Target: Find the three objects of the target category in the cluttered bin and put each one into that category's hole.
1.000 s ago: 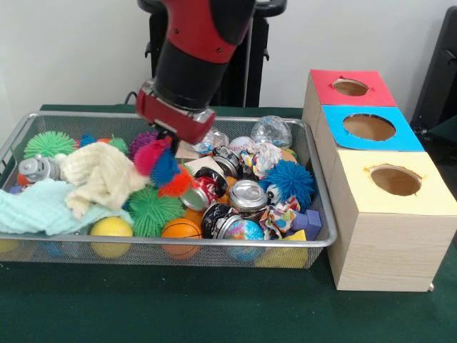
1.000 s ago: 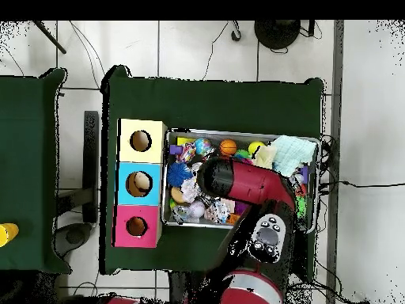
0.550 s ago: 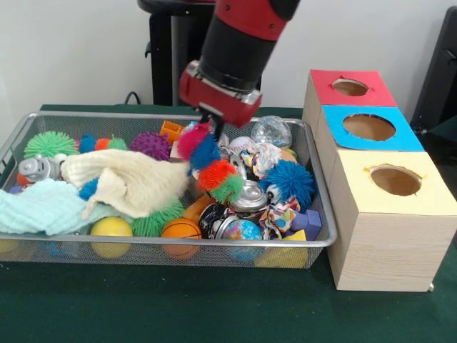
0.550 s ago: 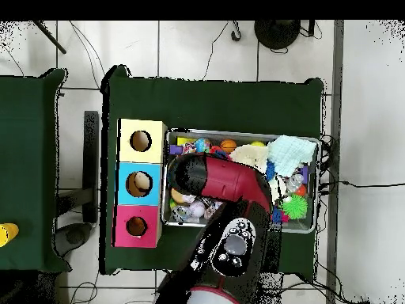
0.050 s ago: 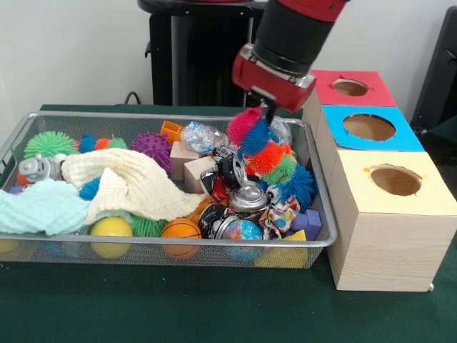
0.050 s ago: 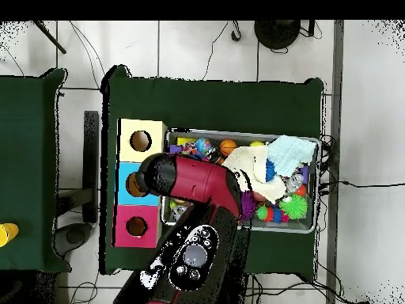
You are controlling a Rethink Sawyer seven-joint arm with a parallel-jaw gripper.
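The pincer [image 5: 265,109] hangs over the right end of the wire bin [image 5: 28,121], clamped on the top of a fuzzy multicoloured toy [image 5: 261,146]. The toy is a chain of pink, blue, orange and green puffs; it dangles slantwise from the pincer, its lower green end just above a spiky blue ball [image 5: 295,181] and a crushed can [image 5: 248,196]. In the overhead view the red arm [image 6: 194,180] covers the toy and reaches across the bin toward the boxes.

To the right of the bin, close beside its wall, stand three wooden boxes in a row, each with a round hole in its top: a red box [image 5: 348,87] farthest back, a blue box [image 5: 370,127] in the middle and a yellow box [image 5: 395,181] nearest.

In the bin, a cream knitted cloth [image 5: 128,182] lies over the middle, a pale green cloth [image 5: 39,207] at the left front. A yellow ball [image 5: 111,229] and a small basketball [image 5: 180,229] rest against the front wall. The bin and boxes stand on a green table [image 5: 214,307].
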